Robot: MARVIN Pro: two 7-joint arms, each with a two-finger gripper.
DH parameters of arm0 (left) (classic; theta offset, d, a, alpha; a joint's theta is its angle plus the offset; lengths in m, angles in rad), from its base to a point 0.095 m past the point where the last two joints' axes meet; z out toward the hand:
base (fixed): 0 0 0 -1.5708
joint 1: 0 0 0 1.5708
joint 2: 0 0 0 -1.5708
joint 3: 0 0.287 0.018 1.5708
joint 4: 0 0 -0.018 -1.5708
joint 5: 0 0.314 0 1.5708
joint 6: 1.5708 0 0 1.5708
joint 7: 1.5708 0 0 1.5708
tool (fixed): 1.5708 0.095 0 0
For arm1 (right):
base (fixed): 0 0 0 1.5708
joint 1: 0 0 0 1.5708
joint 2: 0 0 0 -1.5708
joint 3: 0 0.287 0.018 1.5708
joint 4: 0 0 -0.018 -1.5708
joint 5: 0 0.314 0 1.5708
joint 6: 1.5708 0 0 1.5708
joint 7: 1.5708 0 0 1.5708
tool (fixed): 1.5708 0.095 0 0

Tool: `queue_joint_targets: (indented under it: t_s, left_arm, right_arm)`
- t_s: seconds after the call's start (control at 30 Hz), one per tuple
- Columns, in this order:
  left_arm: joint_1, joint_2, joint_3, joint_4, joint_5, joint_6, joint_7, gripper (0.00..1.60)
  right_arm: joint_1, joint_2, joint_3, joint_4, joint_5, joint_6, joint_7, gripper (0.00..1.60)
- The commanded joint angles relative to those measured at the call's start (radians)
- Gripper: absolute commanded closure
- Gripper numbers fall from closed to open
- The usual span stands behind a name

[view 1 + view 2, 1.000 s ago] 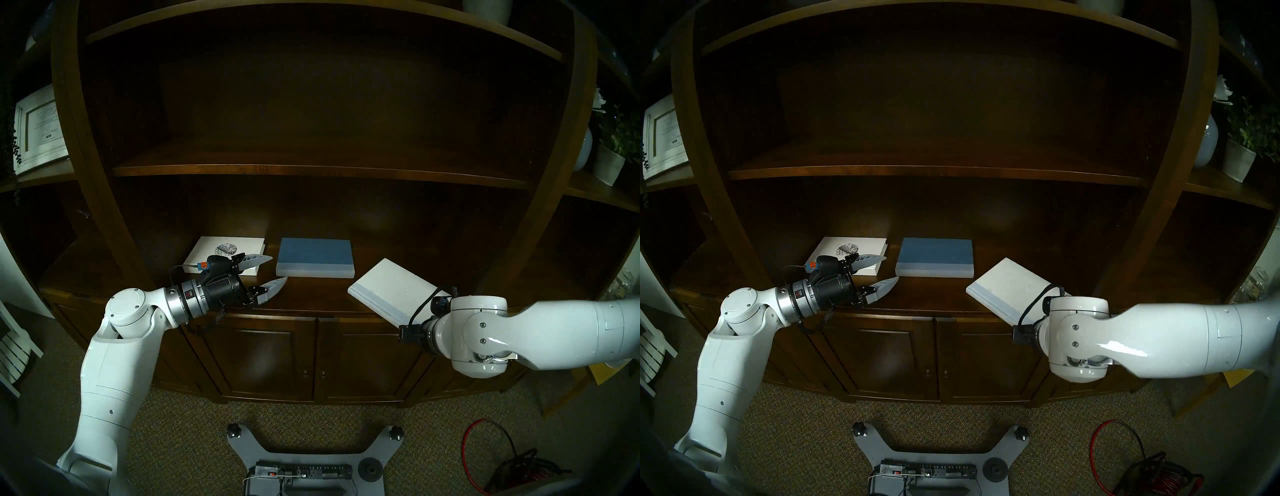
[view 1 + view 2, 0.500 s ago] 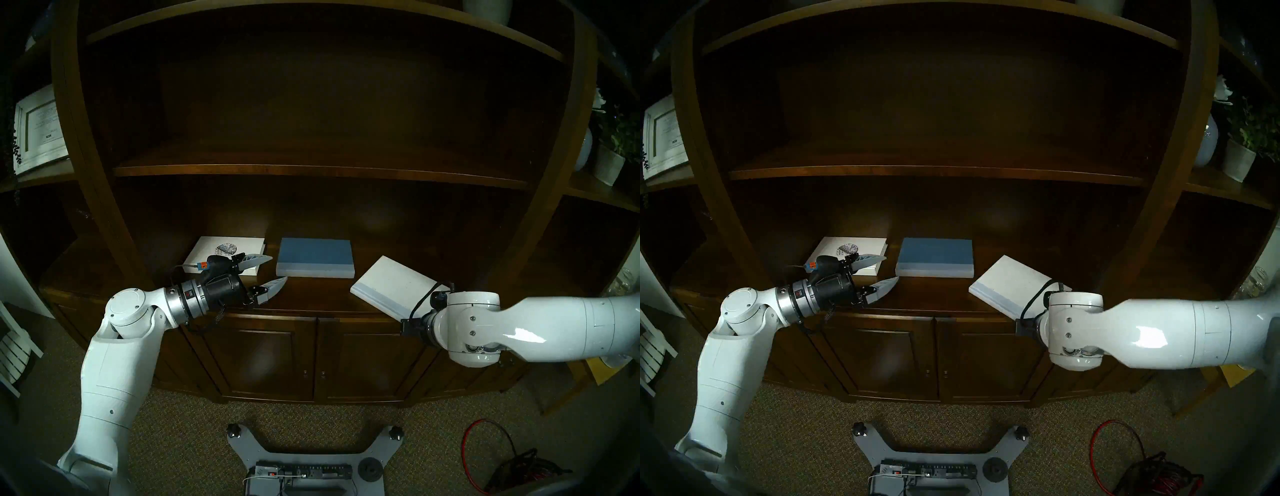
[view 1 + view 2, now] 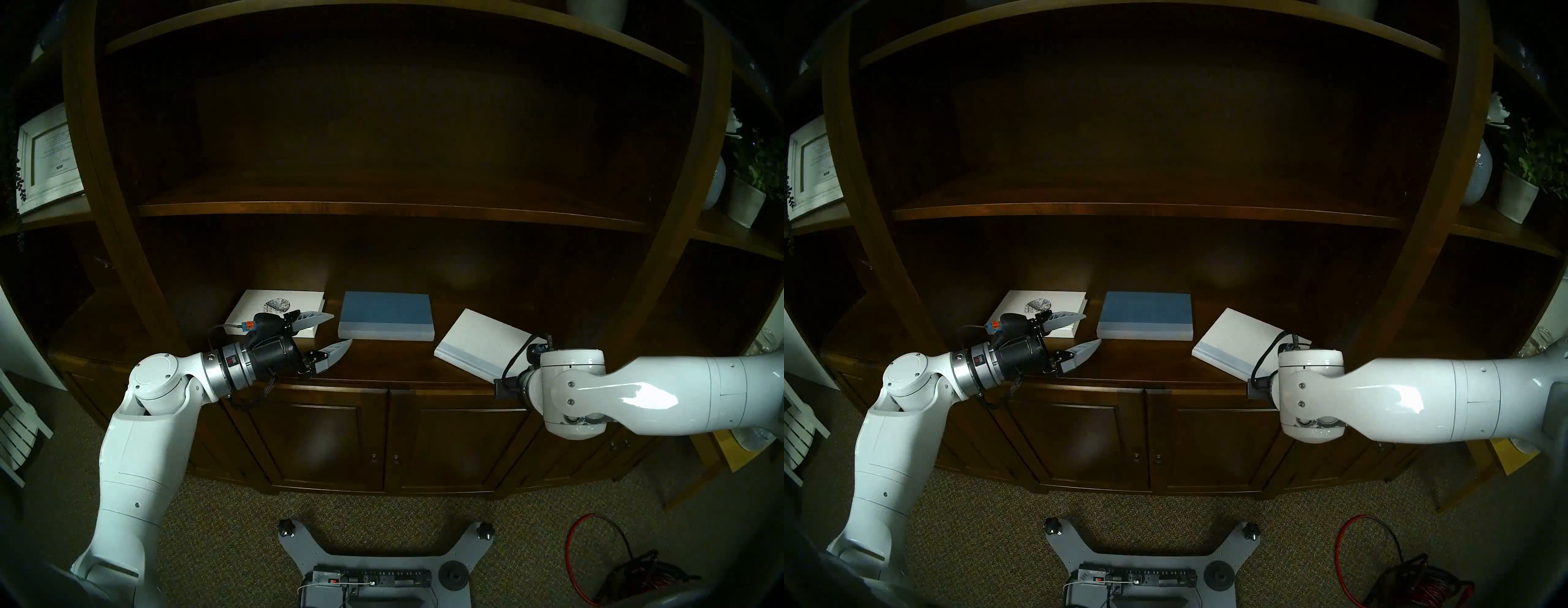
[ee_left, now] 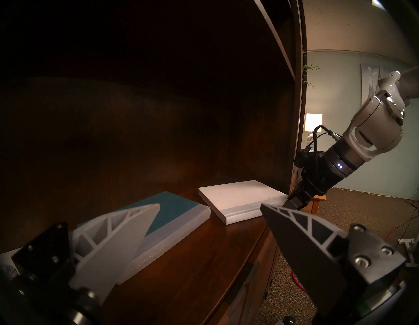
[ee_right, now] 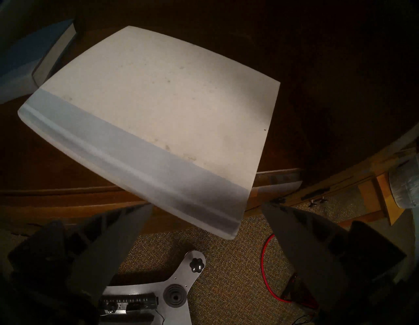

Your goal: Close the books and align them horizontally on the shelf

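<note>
Right pincer (image 5: 205, 217) is sitting with its two dark fingers spread wide, gripping nothing, just off the front corner of the plain white book (image 5: 158, 109); whether a fingertip is touching the spine I cannot tell. That book is lying closed and flat on the shelf (image 3: 382, 369), turned at an angle to the other two, its pale-blue spine band facing the front edge and one corner overhanging the carpet in the right wrist view. In the head views the right wrist joint is covering that near corner, so the pincer itself is hidden there.

Left pincer (image 3: 335, 333) is also released, jaws parted, hovering over the shelf's left front part: one pale finger is lying across the near right corner of the white book with the dark speckled oval emblem (image 3: 271, 308), the other is pointing toward the blue book (image 3: 386, 314). Contact with either cannot be told.

Blue book is lying closed in the middle, squared to the shelf front, pale spine forward. Emblem book is lying closed at the left, just beside it with a narrow gap. White book is sitting near the blue one's right side, apart from it.
</note>
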Motion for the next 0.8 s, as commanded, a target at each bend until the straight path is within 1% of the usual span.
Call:
queue_joint_targets:
  t_s: [0.0, 0.23, 0.3, 0.33, 0.43, 0.47, 0.5, 0.53, 0.57, 0.63, 0.7, 0.73, 0.77]
  left_arm:
    - [-0.029, 0.001, -0.008, -0.023, -0.007, -0.002, 0.001, 0.00]
    - [-0.030, 0.000, -0.009, -0.023, -0.006, -0.001, 0.000, 0.00]
    - [-0.030, 0.000, -0.009, -0.023, -0.006, 0.000, 0.000, 0.00]
    - [-0.030, -0.001, -0.010, -0.023, -0.005, 0.000, -0.001, 0.00]
    - [-0.030, -0.001, -0.010, -0.023, -0.005, 0.000, -0.001, 0.00]
    - [-0.030, -0.002, -0.010, -0.023, -0.005, 0.000, -0.001, 0.00]
    - [-0.030, -0.002, -0.010, -0.023, -0.004, 0.000, -0.002, 0.00]
    - [-0.030, -0.002, -0.010, -0.023, -0.004, 0.000, -0.002, 0.00]
    - [-0.030, -0.002, -0.011, -0.023, -0.004, 0.000, -0.002, 0.00]
    - [-0.030, -0.003, -0.011, -0.023, -0.004, 0.000, -0.002, 0.00]
    - [-0.030, -0.003, -0.011, -0.023, -0.003, 0.000, -0.003, 0.00]
    - [-0.030, -0.003, -0.011, -0.023, -0.003, -0.001, -0.003, 0.00]
    - [-0.030, -0.003, -0.012, -0.022, -0.002, -0.001, -0.003, 0.00]
  right_arm:
    - [0.067, -0.003, 0.041, 0.010, -0.040, 0.016, -0.011, 0.00]
    - [0.066, -0.034, 0.037, 0.041, -0.090, 0.020, 0.002, 0.00]
    - [0.065, -0.043, 0.039, 0.050, -0.091, 0.020, 0.004, 0.00]
    - [0.066, -0.052, 0.045, 0.060, -0.070, 0.024, -0.004, 0.00]
    - [0.068, -0.054, 0.048, 0.052, -0.059, 0.030, -0.007, 0.00]
    - [0.071, -0.052, 0.052, 0.037, -0.051, 0.031, -0.017, 0.00]
    - [0.078, -0.041, 0.061, 0.002, -0.026, 0.034, -0.033, 0.00]
    - [0.078, -0.041, 0.061, 0.002, -0.026, 0.034, -0.033, 0.00]
    - [0.083, -0.022, 0.069, -0.038, -0.010, 0.034, -0.036, 0.00]
    - [0.085, -0.018, 0.071, -0.052, -0.003, 0.036, -0.045, 0.00]
    - [0.089, -0.001, 0.078, -0.101, 0.024, 0.036, -0.064, 0.00]
    - [0.088, -0.006, 0.082, -0.102, 0.042, 0.038, -0.065, 0.00]
    - [0.090, 0.001, 0.084, -0.125, 0.052, 0.035, -0.073, 0.00]
